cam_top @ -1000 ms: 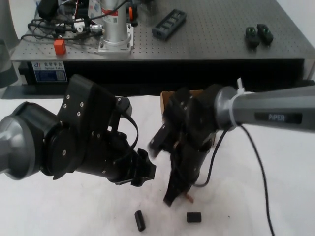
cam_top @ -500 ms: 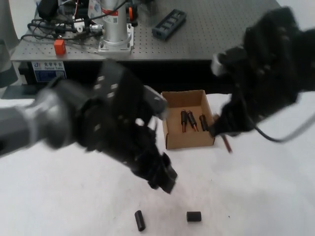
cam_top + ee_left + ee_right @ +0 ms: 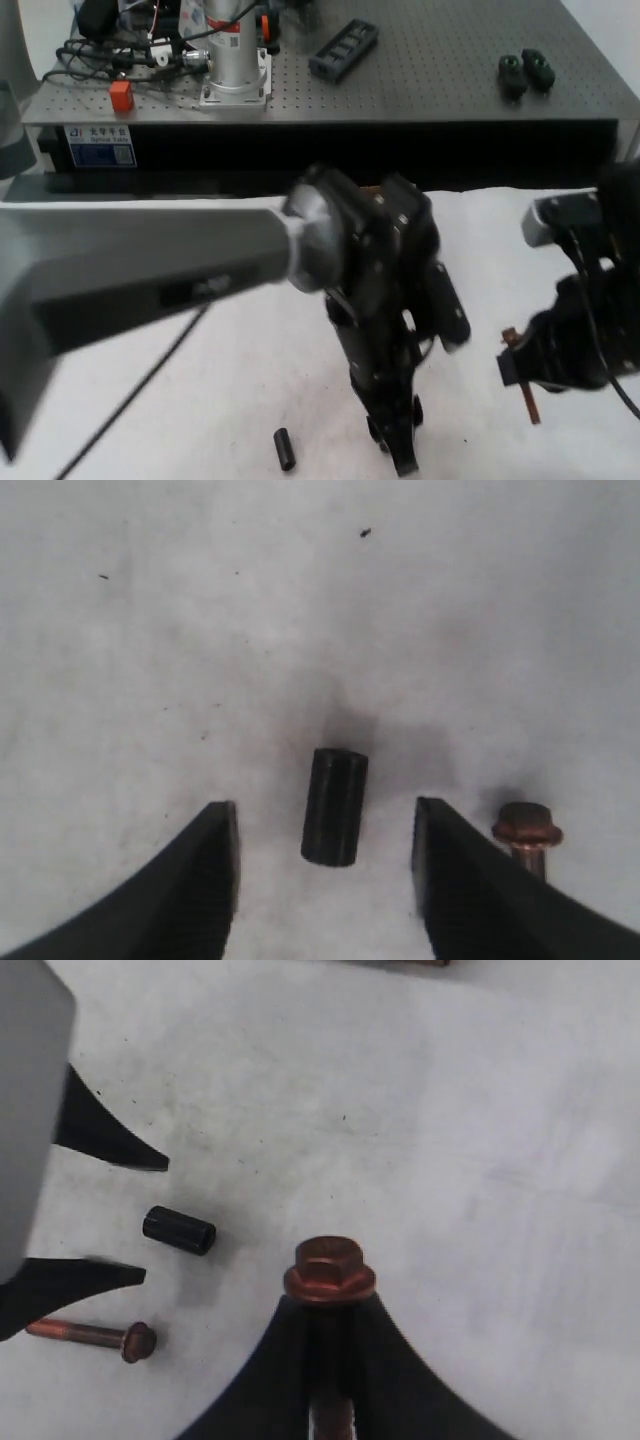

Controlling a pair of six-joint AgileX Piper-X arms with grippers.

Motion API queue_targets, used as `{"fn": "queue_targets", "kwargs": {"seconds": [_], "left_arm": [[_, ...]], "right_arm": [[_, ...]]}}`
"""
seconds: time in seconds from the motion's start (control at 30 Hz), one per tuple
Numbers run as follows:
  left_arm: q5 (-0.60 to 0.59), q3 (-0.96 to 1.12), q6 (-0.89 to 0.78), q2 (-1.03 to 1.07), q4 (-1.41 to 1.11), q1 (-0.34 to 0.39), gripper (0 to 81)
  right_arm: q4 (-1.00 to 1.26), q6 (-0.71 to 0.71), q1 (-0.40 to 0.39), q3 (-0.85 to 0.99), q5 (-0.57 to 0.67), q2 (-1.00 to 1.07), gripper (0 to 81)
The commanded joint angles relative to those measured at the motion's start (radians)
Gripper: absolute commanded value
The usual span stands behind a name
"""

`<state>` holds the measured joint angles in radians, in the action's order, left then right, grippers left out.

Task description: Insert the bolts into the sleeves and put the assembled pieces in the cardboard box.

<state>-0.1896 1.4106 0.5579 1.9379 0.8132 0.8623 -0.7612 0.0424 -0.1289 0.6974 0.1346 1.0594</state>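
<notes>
1. Fingers of the left gripper [image 3: 325, 808] spread either side of a black sleeve [image 3: 335, 805], bottom centre of the high view.
2. The right gripper [image 3: 330, 1302] pinches a copper bolt [image 3: 330, 1270], lower right.
3. A second sleeve [image 3: 285, 448] lies bottom, left of centre.

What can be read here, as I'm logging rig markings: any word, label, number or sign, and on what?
Blue-and-white label on the bench's front edge: too small to read.
Sticker on the metal post: too small to read.
Marking on the left arm: blurred, unreadable.
None can be quoted.
</notes>
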Motion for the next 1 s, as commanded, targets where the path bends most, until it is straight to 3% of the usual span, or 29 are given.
{"fn": "queue_targets", "kwargs": {"seconds": [0.0, 0.37, 0.47, 0.63, 0.77, 0.97], "left_arm": [[0.078, 0.032, 0.061, 0.044, 0.01, 0.026, 36.1], [0.074, 0.032, 0.079, 0.098, 0.021, 0.034, 32.0], [0.074, 0.032, 0.079, 0.099, 0.017, 0.034, 22.9], [0.05, 0.032, 0.076, 0.099, -0.025, 0.034, 0.1], [0.049, 0.032, -0.002, 0.094, -0.064, 0.034, 0.6], [0.035, 0.022, -0.294, 0.002, -0.13, 0.002, 0.6]], "right_arm": [[0.0, -0.005, 0.016, -0.023, 0.014, -0.059, 0.3], [-0.037, -0.005, 0.036, -0.034, 0.014, -0.149, 0.3], [-0.04, -0.005, 0.036, -0.034, 0.014, -0.149, 0.3], [-0.04, -0.005, 0.036, -0.034, 0.014, -0.149, 0.3], [-0.032, -0.005, 0.036, -0.034, 0.014, -0.149, 0.3], [0.059, -0.008, 0.036, -0.034, 0.035, -0.151, 0.3]]}}
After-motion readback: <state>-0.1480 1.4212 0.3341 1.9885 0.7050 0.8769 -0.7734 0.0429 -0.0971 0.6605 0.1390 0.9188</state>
